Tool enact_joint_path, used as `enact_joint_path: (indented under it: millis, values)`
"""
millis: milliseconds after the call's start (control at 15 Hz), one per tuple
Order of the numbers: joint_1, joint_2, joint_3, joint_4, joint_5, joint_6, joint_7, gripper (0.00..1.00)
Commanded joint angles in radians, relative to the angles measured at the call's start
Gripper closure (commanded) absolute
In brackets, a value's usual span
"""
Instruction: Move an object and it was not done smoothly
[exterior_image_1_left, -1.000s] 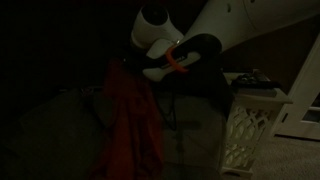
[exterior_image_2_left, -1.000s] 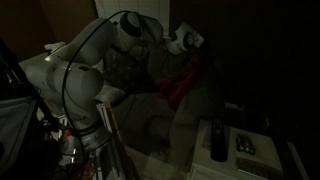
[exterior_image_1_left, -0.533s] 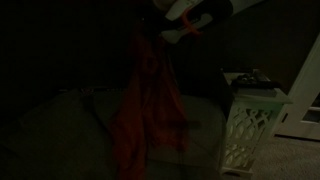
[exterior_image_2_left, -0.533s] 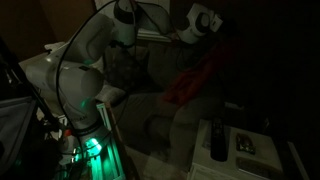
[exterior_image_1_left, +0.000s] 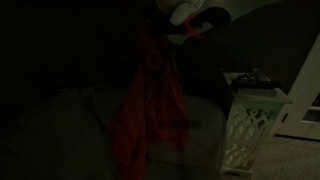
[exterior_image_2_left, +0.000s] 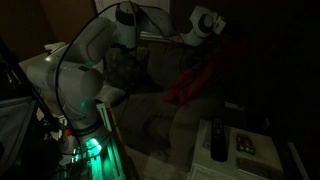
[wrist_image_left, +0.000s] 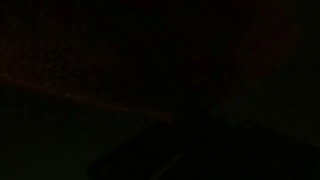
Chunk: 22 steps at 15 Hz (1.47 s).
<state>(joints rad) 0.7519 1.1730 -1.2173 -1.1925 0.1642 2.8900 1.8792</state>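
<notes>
One relation is deciding the coming move, as we are reading it: the red-orange cloth (exterior_image_1_left: 145, 105) is hanging straight below the end effector (exterior_image_1_left: 172, 36), its long axis running vertically from the pinched top down into loose folds. We are judging the end effector to be clamped onto the cloth's upper edge, since the fabric is dangling from it in mid-air in both exterior views. The darkness is hiding how the jaws themselves are standing, and the wrist view is showing almost nothing but black. In an exterior view the cloth (exterior_image_2_left: 195, 82) is trailing downward and sideways from the end effector (exterior_image_2_left: 214, 32), with the arm (exterior_image_2_left: 85, 60) reaching up high beside it. The white side table (exterior_image_1_left: 250, 125) is standing off to one side, well apart from the hanging folds and lower than the grip point. We are not making out whether the bottom hem is clearing the grey surface (exterior_image_1_left: 60, 125) beneath. Any carry, we are thinking, is going to set this long limp tail swinging behind the grip.
</notes>
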Motion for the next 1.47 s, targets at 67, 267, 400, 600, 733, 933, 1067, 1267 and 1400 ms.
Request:
enact_joint_path:
  millis: [67, 267, 400, 600, 733, 933, 1067, 1267, 1400]
  values:
    - [-0.198, 0.097, -0.13, 0.242, -0.058, -0.113, 0.207, 0.98]
    - [-0.315, 0.118, -0.185, 0.383, -0.108, -0.243, 0.335, 0.98]
    - [-0.36, 0.147, -0.257, 0.471, -0.084, -0.357, 0.392, 0.98]
    - [-0.37, 0.166, -0.29, 0.523, -0.113, -0.451, 0.408, 0.98]
    - [-0.34, 0.143, -0.191, 0.516, -0.072, -0.417, 0.26, 0.98]
    - [-0.291, 0.108, -0.039, 0.504, -0.015, -0.411, 0.121, 0.98]
    - [-0.27, 0.09, 0.054, 0.501, 0.016, -0.42, 0.032, 0.98]
    - [-0.259, 0.05, 0.195, 0.493, 0.068, -0.44, -0.115, 0.98]
    - [-0.268, 0.037, 0.286, 0.495, 0.101, -0.453, -0.213, 0.98]
